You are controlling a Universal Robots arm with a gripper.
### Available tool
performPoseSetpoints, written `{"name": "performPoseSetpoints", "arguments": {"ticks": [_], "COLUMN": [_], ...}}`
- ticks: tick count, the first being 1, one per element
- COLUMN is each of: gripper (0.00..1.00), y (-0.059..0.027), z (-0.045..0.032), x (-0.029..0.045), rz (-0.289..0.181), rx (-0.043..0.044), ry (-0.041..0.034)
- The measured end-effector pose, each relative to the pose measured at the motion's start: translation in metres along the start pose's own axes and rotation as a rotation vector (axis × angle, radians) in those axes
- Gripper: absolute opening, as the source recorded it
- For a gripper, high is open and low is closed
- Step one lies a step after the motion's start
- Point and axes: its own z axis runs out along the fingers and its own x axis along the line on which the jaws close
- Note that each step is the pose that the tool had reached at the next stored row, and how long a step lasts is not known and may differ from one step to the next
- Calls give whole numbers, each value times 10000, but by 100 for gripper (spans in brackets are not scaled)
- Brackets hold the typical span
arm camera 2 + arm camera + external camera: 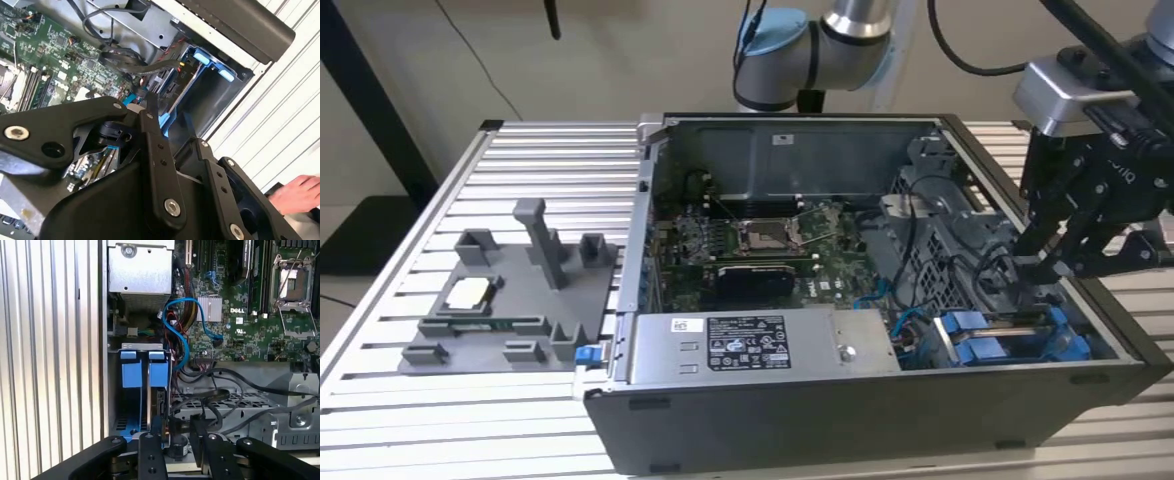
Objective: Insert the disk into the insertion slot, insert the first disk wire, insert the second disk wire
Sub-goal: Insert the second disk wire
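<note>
The disk (pixel 158 374), in its blue carrier, stands inside the insertion slot (pixel 113 390) beside a second blue-fronted carrier (pixel 131 371). My gripper (pixel 176 434) hangs at the disk's rear end, reaching down into the PC case (pixel 854 420) at the exterior view's right. A dark plug on a black disk wire (pixel 200 401) sits between the fingers (pixel 151 445), which are part open around it. In the exterior view the gripper (pixel 1051 272) is just above the blue carriers (pixel 987 338). The second wrist view has the gripper (pixel 170 122) pointing at the open bay (pixel 215 100).
A labelled silver power-supply box (pixel 734 345) lies along the case's front, with the motherboard (pixel 761 240) behind it. A blue cable (pixel 182 335) and several black cables loop near the bay. A grey fixture (pixel 507 300) sits on the slatted table (pixel 400 400). A person's hand (pixel 295 192) rests beside the case.
</note>
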Motion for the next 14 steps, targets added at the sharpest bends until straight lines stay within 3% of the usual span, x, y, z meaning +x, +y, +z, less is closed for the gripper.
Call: {"name": "performPoseSetpoints", "arguments": {"ticks": [4,7,8,14], "gripper": [36,34,27,25], "y": [3,3,3,3], "z": [64,66,65,65], "x": [0,0,0,0], "rz": [1,1,2,3], "rx": [0,0,-1,-3], "ry": [29,31,30,29]}}
